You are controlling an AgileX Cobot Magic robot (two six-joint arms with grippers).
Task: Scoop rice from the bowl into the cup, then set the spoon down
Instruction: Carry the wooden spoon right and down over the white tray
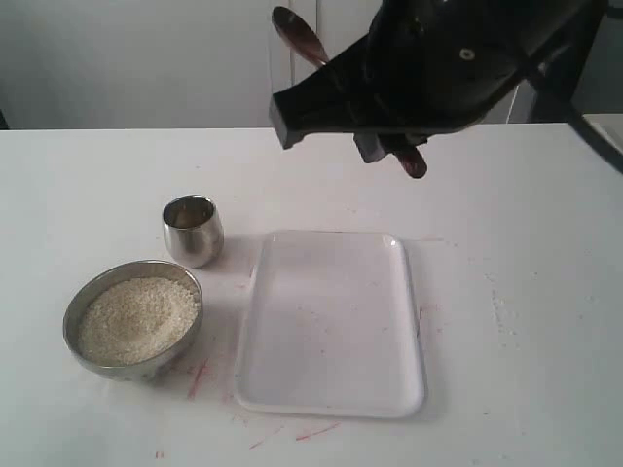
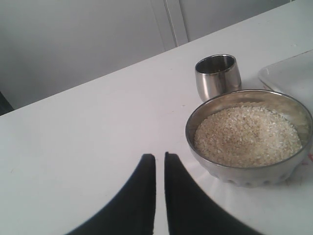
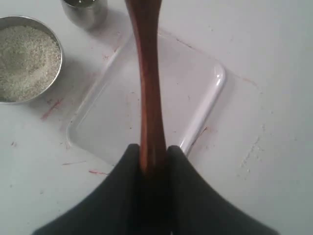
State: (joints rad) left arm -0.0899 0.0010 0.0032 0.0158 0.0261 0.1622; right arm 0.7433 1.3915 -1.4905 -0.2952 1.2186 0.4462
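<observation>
The steel bowl [image 1: 73,313] holds pale rice [image 1: 136,319] at the table's front left. Just behind it stands the small shiny cup [image 1: 193,230]. My right gripper [image 1: 336,70] hangs high above the table's back, shut on the handle of the reddish-brown wooden spoon [image 1: 300,35]. In the right wrist view the spoon [image 3: 149,88] runs out from between the fingers of the gripper [image 3: 153,149], over the tray. The left gripper [image 2: 160,156] is slightly open with nothing in it, just above the table beside the bowl [image 2: 244,172]. The rice [image 2: 247,134] and cup [image 2: 218,76] lie beyond it.
A white rectangular tray [image 1: 331,321] lies to the right of the bowl and cup, and it also shows below the spoon as the tray [image 3: 195,88]. Red marks dot the white tabletop around it. A pale wall runs behind the table.
</observation>
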